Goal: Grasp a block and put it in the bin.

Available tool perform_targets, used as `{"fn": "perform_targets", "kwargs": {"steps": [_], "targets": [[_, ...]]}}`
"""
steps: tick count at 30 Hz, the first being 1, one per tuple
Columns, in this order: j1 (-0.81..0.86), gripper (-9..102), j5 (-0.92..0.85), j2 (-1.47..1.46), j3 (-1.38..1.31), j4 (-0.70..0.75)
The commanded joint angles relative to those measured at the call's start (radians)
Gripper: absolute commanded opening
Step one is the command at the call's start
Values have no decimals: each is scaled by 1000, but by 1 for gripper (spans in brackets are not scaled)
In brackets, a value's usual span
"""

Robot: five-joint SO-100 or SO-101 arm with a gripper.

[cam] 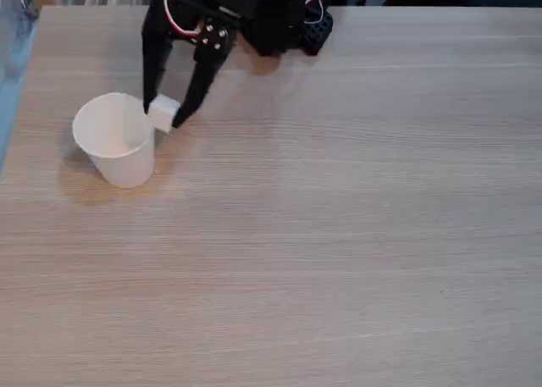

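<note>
Bare wooden counter (339, 260) in front, with the cup (116, 140) behind it at left.

We see the black jaws (161, 113) closed on the small white cube (163, 112), holding it at the cup's right rim. The cup stands upright on the counter. We cannot tell if the cube touches the rim.

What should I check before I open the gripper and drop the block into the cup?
1. Block held between the gripper fingers: ok.
2. Cup upright, mouth open: ok.
3. Block fully over the cup's opening: not ok, it sits at the right rim in the fixed view.
4. Block height above the rim: cannot tell.
5. Fingers touching the rim: cannot tell.
6. Table around the cup free of obstacles: ok.
</note>
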Motion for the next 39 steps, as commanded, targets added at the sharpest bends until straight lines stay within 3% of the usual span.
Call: {"fn": "perform_targets", "kwargs": {"steps": [1,22,39], "targets": [[40,3,-9,57,17,-15],[92,3,-3,-109,-44,-150],[153,3,-12,-189,-107,-155]]}}
